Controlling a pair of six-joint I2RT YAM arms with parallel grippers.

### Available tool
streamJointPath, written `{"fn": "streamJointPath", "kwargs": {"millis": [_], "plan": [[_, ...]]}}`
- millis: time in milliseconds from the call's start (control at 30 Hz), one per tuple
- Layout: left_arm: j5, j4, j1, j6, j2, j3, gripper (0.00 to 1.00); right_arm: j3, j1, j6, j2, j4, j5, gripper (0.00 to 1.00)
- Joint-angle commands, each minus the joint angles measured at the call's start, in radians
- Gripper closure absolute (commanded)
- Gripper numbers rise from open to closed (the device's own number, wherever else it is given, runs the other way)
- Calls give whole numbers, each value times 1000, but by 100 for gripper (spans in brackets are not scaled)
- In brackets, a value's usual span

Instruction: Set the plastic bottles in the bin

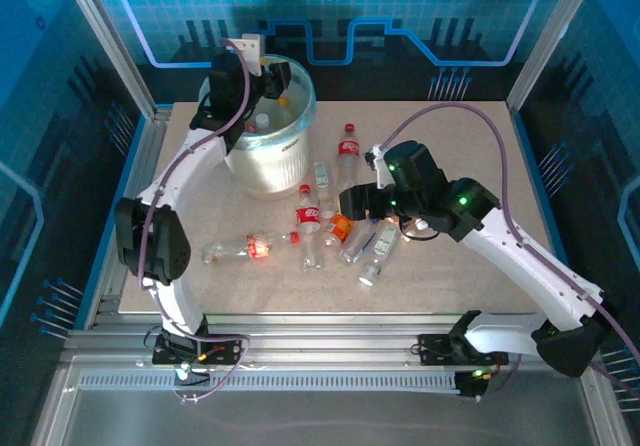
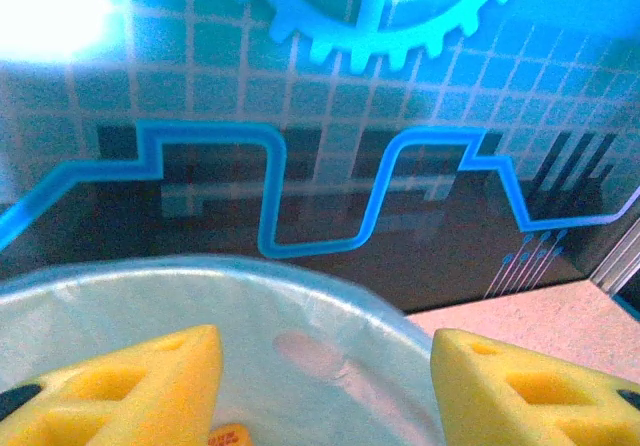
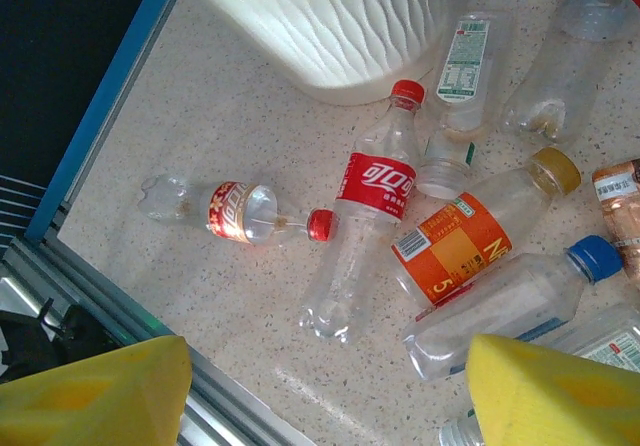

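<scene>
Left gripper [image 1: 264, 84] hangs over the bin [image 1: 300, 131] at upper left of the top view. In the left wrist view the left gripper's [image 2: 325, 371] jaws stand apart with nothing between them, the bin's rim [image 2: 200, 264] below. At least one bottle lies inside the bin; the count is hard to tell through the cloudy wall.

Right gripper [image 1: 352, 206] hovers at frame centre above the plastic bottles [image 1: 325, 221] scattered on the table [image 1: 450, 296] — its jaws are apart and hold nothing.

Right wrist view:
- red-label bottle [image 3: 375, 181] at centre
- orange-label bottle [image 3: 452, 248] touching it on the right
- blue-cap bottle [image 3: 520, 301] at lower right
- one bottle [image 3: 230, 211] at left, its cap against the centre one

Handling, my guess:
- the bottles look empty, so light
- thin walls will dent under a squeeze
- round and slick, so they may roll

Best hold is across the labelled mid-body, jaws square to the bottle's long axis — the one at left is easiest.
</scene>
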Motion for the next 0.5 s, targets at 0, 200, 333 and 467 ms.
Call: {"fn": "streamJointPath", "kwargs": {"millis": [0,200,333,467], "plan": [[32,-77,8,-15,-89,94,42,-4,4,22,-33,-16,9,26],[75,-257,-8,31,-263,124,42,55,28,-20,-2,-115,14,26],[41,-395,-91,219,-439,12,41,43,49,-21,-4,-118,24,26],[-34,-602,-198,368,-597,-115,41,2,55,-15,-28,-91,21,26]]}}
